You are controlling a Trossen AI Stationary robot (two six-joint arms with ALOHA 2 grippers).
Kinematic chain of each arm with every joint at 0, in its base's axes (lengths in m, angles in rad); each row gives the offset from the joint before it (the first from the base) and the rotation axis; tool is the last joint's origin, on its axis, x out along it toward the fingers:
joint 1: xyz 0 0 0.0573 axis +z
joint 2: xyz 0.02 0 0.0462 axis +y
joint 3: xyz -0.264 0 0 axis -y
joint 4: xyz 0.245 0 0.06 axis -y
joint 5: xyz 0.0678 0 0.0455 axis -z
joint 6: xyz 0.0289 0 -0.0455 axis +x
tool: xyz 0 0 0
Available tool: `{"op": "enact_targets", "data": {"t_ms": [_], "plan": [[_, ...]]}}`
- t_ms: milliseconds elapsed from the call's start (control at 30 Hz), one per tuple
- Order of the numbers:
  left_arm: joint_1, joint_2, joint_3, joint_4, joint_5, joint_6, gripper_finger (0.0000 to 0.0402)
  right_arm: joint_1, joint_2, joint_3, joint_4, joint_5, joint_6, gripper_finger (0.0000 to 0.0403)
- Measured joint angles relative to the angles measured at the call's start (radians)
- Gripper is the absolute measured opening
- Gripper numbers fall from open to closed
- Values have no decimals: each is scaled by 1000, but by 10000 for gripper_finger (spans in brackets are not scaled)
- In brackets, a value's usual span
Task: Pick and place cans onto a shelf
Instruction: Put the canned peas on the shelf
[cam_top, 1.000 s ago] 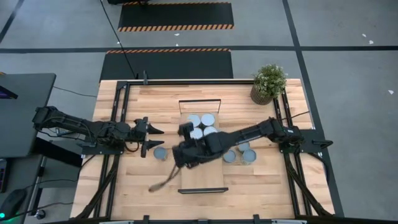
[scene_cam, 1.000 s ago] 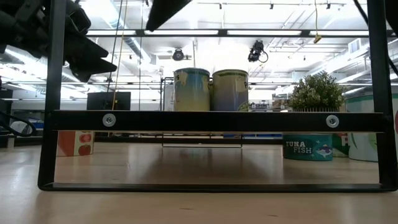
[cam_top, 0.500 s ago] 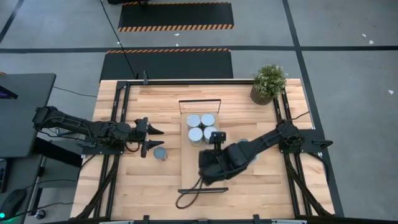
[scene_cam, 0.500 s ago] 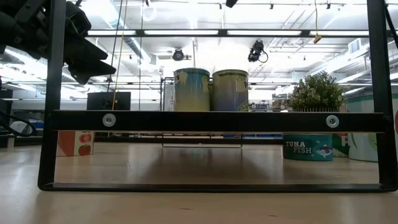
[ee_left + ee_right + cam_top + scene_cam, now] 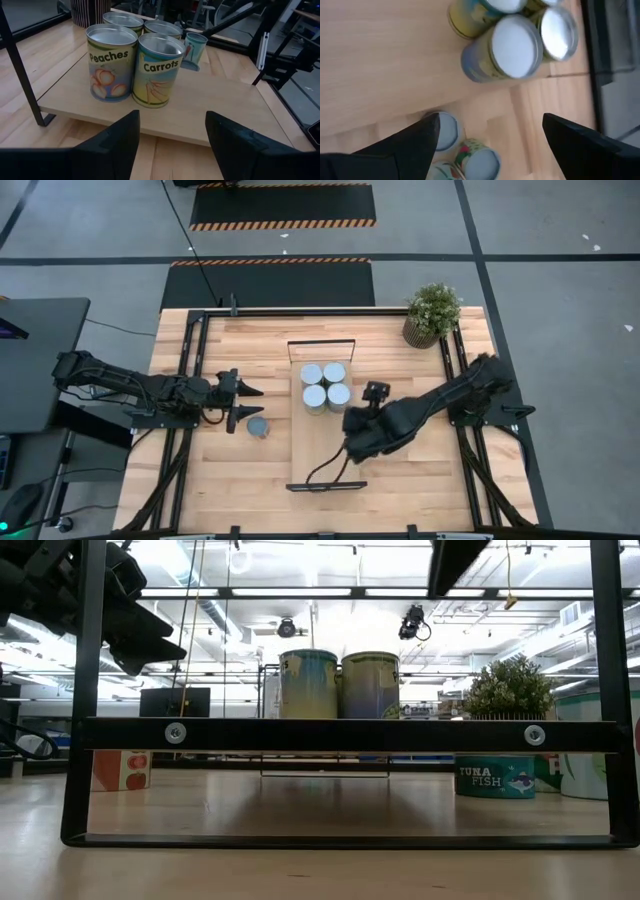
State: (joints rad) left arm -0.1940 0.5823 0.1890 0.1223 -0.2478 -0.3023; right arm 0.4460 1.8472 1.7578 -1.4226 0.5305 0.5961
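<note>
The shelf (image 5: 328, 450) is a light-wood board with black end frames and lies mid-table. Four cans with silvery lids (image 5: 325, 384) stand upright on its far half. In the left wrist view the front two read Peaches (image 5: 111, 62) and Carrots (image 5: 159, 70). My left gripper (image 5: 247, 401) is open and empty, left of the shelf, pointing at these cans. One can (image 5: 258, 426) stands on the table beside it. My right gripper (image 5: 375, 392) is open and empty, right of the shelf cans, looking down on more cans on the table (image 5: 442, 131).
A potted plant (image 5: 432, 312) stands at the far right corner. A teal tuna can (image 5: 495, 777) stands on the table right of the shelf. A dark cable (image 5: 322, 470) hangs from the right arm over the shelf's near half. Black rails run along both table sides.
My right gripper has drawn away from the four shelf cans and gone toward the table's right edge, its cable trailing after it over the shelf. The four cans stay where they were. My left arm has kept still.
</note>
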Motion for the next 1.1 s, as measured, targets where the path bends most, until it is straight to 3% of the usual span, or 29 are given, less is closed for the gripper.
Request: {"op": "enact_targets", "data": {"t_ms": [233, 467, 700, 1100], "plan": [[0, 0, 0, 6, -4, 0, 231, -77, -179, -298, 114, -73, 127, 359], [0, 0, 0, 7, -4, 2, 231, -215, -251, -517, 230, -268, 165, 371], [0, 0, 0, 0, -4, 2, 231, -318, -265, -618, 269, -371, 121, 397], [0, 0, 0, -2, -3, -1, 231, -347, -265, -684, 393, -424, 142, 399]]}}
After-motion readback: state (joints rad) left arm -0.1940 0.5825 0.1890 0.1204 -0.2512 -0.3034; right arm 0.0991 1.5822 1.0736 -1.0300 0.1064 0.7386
